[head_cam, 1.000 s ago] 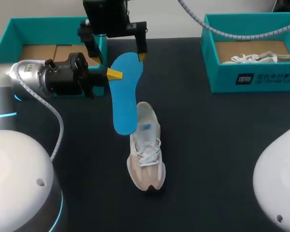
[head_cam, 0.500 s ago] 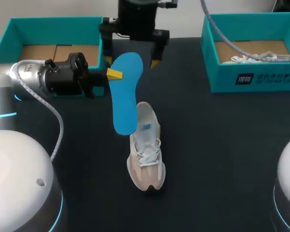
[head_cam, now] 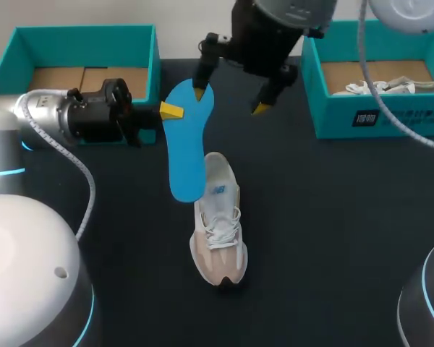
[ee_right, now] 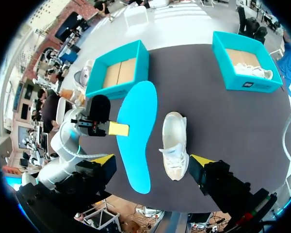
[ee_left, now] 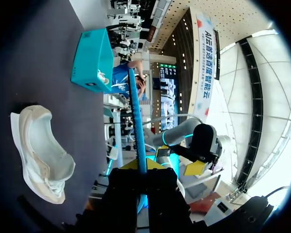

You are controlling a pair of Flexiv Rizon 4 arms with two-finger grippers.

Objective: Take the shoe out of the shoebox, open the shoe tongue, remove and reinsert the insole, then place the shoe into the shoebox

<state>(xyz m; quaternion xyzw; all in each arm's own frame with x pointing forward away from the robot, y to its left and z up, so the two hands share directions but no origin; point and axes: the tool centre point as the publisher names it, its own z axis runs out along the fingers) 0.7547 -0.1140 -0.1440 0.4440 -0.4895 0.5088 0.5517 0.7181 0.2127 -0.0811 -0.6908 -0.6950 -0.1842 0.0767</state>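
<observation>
The blue insole [head_cam: 184, 141] hangs above the dark table, its lower end over the heel of the beige sneaker [head_cam: 218, 224]. My left gripper [head_cam: 171, 110] is shut on the insole's left edge near its far end. In the left wrist view the insole [ee_left: 136, 121] shows edge-on, rising from between the fingers, with the sneaker [ee_left: 39, 155] lying beside it. My right gripper [head_cam: 230, 100] hovers open high over the insole's far end. From there it looks down on the insole [ee_right: 138, 131] and the sneaker [ee_right: 174, 145], with its own fingers [ee_right: 104, 159] spread wide on either side.
A teal shoebox [head_cam: 79, 54] with a cardboard floor stands at the back left, just behind my left arm. A second teal shoebox [head_cam: 376, 116] at the back right holds another light shoe [head_cam: 387, 85].
My right arm has swung rightward along the back of the table, from near the left shoebox to the middle. The left arm, insole and sneaker have not moved.
</observation>
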